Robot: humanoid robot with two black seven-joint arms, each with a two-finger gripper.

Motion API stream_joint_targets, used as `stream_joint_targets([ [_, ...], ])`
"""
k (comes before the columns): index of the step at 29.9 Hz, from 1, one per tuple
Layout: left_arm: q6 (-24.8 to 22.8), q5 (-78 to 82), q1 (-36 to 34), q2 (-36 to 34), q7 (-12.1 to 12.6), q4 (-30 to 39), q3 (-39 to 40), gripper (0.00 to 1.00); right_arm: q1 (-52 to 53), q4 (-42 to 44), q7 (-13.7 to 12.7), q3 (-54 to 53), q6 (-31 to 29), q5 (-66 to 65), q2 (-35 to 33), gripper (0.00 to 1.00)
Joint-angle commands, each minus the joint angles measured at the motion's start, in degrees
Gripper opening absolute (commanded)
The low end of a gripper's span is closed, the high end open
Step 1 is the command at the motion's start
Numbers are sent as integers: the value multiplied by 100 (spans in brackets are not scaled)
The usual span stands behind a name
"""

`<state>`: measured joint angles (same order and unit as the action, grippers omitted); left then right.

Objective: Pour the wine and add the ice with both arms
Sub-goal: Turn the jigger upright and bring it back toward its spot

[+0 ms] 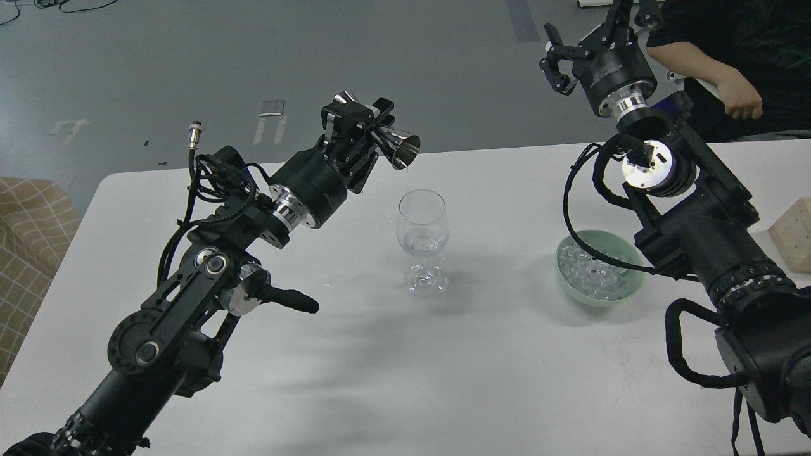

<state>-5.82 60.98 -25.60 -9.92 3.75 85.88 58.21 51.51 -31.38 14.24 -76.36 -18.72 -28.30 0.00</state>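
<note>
A clear stemmed glass (422,240) stands mid-table with a little clear wine (423,241) in its bowl. My left gripper (370,136) is shut on a shiny metal jigger (398,144), held tilted with its mouth above and just left of the glass rim; a thin drip hangs from its lip. A pale green bowl (627,290) right of the glass holds many clear ice cubes (590,273). My right gripper (580,47) is raised high beyond the table's far edge, fingers spread open and empty.
A person's arm (728,79) is at the far right behind the table. A beige block (795,235) sits at the right table edge. A checked cloth seat (25,234) stands left of the table. My right arm's cable loops over the bowl.
</note>
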Motion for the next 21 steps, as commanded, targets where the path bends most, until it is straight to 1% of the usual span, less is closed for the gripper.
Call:
stream_joint_targets([
  [1, 2, 203, 2, -9, -85, 51, -20, 0, 0, 0, 0, -2, 0, 0, 0, 100],
  [4, 2, 274, -33, -27, -147, 52, -20, 0, 0, 0, 0, -2, 0, 0, 0, 100],
  [9, 2, 292, -42, -27, -138, 60, -20, 0, -9, 0, 0, 7, 0, 0, 0, 100],
  [10, 11, 196, -42, 25, -16, 60, 32, 0, 0, 0, 0, 7, 0, 0, 0, 100],
  [12, 46, 55, -41, 78, 116, 60, 85, 0, 0, 0, 0, 7, 0, 0, 0, 100],
  [13, 72, -363, -50, 183, 395, 52, 137, 0, 0, 0, 0, 7, 0, 0, 0, 100],
  [14, 125, -1090, -42, 262, 746, 52, 312, 0, 0, 0, 0, 7, 0, 0, 0, 100],
  [15, 186, -1506, -42, 263, 898, 52, 461, 0, 0, 0, 0, 7, 0, 0, 0, 100],
  [16, 370, -2232, -33, 280, 1134, 52, 741, 0, 0, 0, 0, 7, 0, 0, 0, 100],
  [21, 994, -3783, -7, 184, 1575, 43, 1358, 0, 0, 0, 0, 16, 0, 0, 0, 100],
])
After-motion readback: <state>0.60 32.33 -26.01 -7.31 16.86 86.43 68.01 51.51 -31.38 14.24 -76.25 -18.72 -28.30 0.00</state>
